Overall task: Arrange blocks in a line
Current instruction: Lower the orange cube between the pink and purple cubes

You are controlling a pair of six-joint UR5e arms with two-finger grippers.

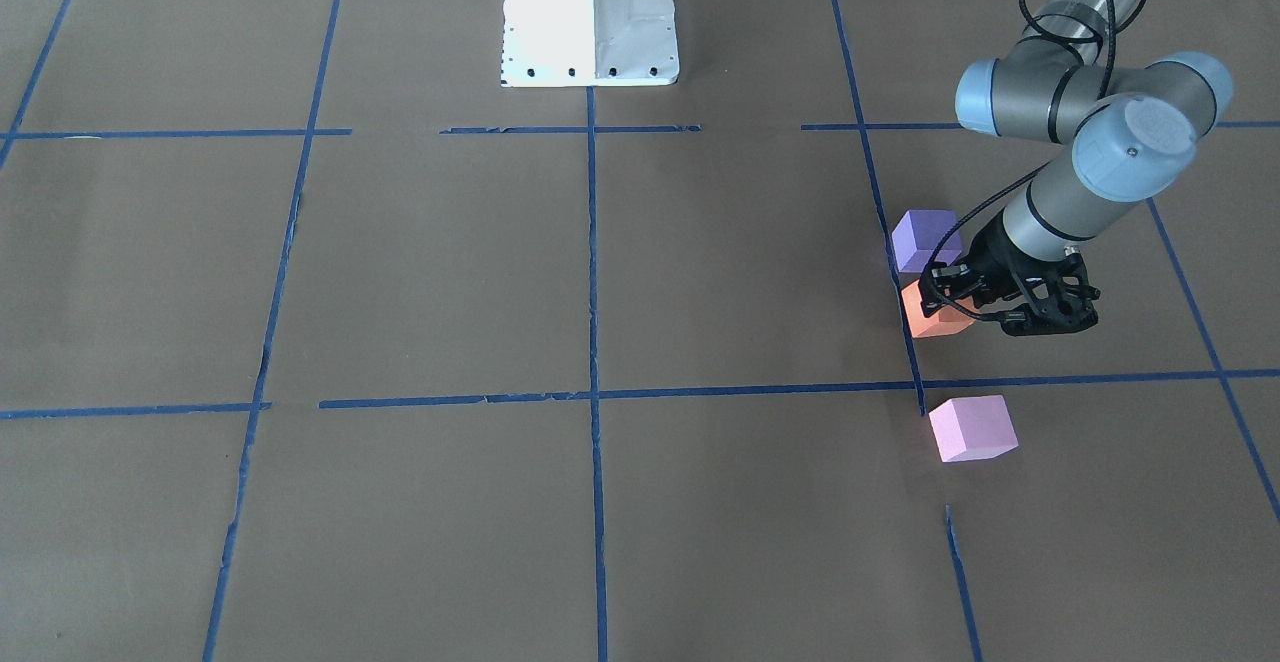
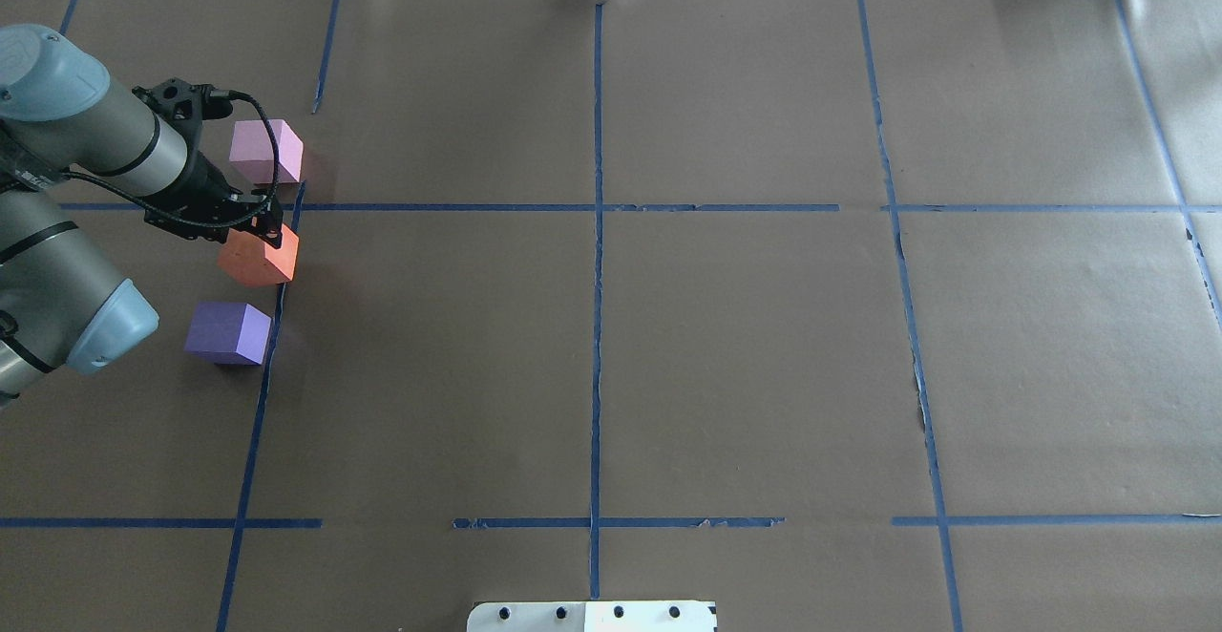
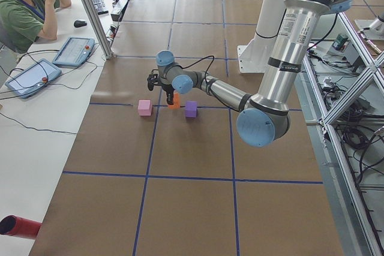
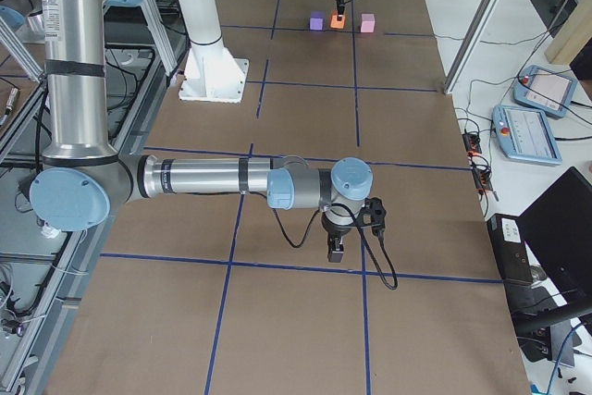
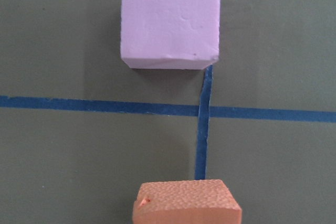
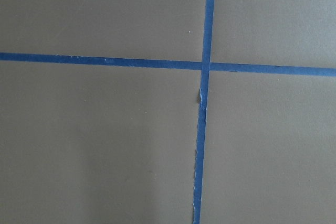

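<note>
Left claw [image 2: 265, 226] clamped on orange block [image 2: 256, 262], between pink block [image 2: 265, 150] beyond and purple block [image 2: 227, 331] robot-side. Right claw [image 4: 337, 252] distant, empty; open or shut cannot be told.

Left arm [image 2: 91, 140]: enters from the view's left edge and reaches out over the worktop [image 2: 745, 355].
End effector [image 2: 264, 228]: black, cable looped over it; fingers down on the far top edge of the orange block [image 2: 256, 262], gripping it.
Orange block: middle of the three, turned slightly askew; its right edge overlaps a blue tape line [image 2: 250, 441].
Pink block [image 2: 265, 152]: farther from the robot, apart from orange, just left of the same line.
Purple block [image 2: 227, 333]: nearer the robot, apart from orange, also just left of the line.
Worktop: brown paper, blue tape grid.
Robot base [image 2: 592, 616]: white, bottom edge, centre.
</note>
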